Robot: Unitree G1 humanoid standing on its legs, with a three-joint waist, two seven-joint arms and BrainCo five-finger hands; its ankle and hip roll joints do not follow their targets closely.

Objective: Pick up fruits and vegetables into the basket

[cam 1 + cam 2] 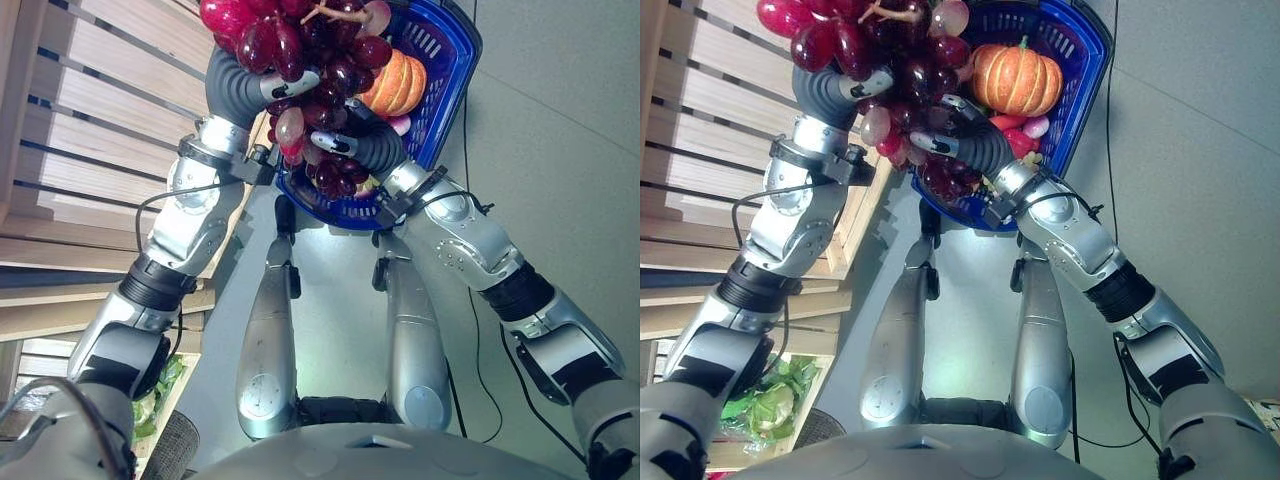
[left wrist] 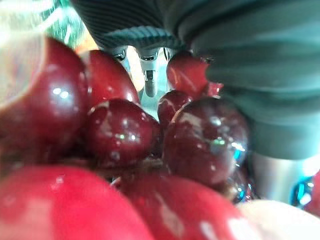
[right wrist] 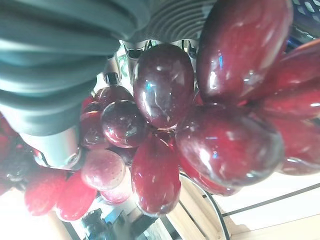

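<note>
Both hands on grapes [image 1: 900,70], over basket [image 1: 1085,60] rim beside pumpkin [image 1: 1017,80]. Left hand [image 1: 855,88] open, right hand [image 1: 940,135] fingers curled into bunch. Step: carrying to basket. Next: move over basket, release.

Dark red grapes [image 2: 200,140] crowd the robot hand [image 2: 150,70].

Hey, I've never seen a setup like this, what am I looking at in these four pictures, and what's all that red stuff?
This is a humanoid robot with two silver arms. The two wide pictures come from cameras on its head, looking down. The two close-ups come from cameras on its wrists. The red stuff is a bunch of dark red grapes, between the open left hand and the right hand, which has its fingers curled round it. Just beyond is a blue basket already holding an orange pumpkin and some smaller produce. Wooden slatted shelving stands on the robot's left, with leafy greens low down beside it.
</note>
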